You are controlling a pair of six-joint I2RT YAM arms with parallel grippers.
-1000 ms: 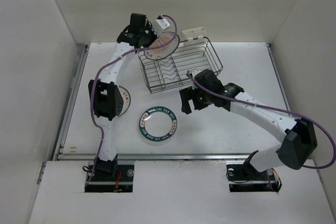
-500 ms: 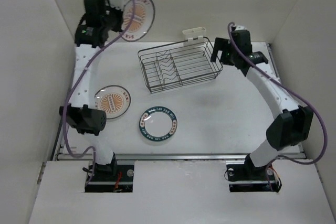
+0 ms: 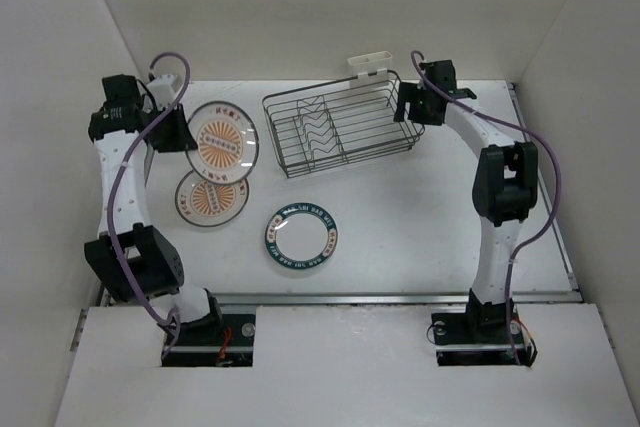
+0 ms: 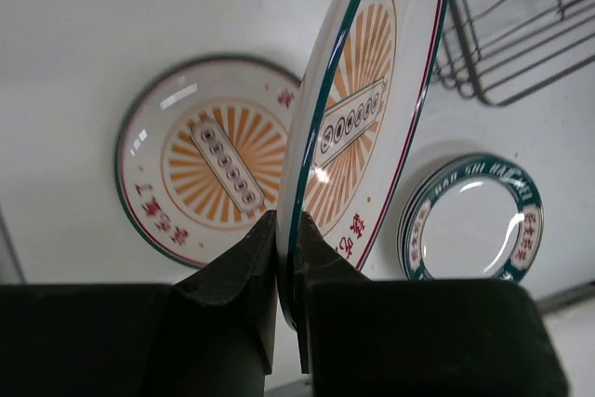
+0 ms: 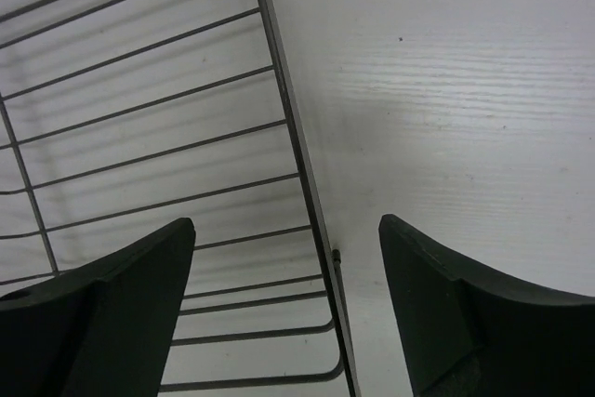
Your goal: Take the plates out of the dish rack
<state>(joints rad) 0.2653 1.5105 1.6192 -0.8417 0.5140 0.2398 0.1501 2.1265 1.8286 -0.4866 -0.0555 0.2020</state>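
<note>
The first plate (image 4: 372, 109) sits rim-first in the left claw (image 4: 288, 230). Just below that claw, the second plate (image 3: 212, 197) lies flat on the bench (image 3: 430, 207), with the third plate (image 3: 301, 238) further right. The dish rack (image 3: 340, 132) stands right of the left claw, and its right rim runs between the right claw's (image 5: 288, 258) spread fingers.

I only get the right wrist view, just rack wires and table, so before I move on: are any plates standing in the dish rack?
Observer: None. In the top view the dish rack holds no plates.
Operator: Where is the left arm, then?
Observer: The left gripper is shut on the rim of a sunburst plate, held on edge to the left of the rack.
Operator: What is near it on the table?
Observer: A second sunburst plate lies flat on the table, with a teal-rimmed plate apart from it, nearer the arm bases.
</note>
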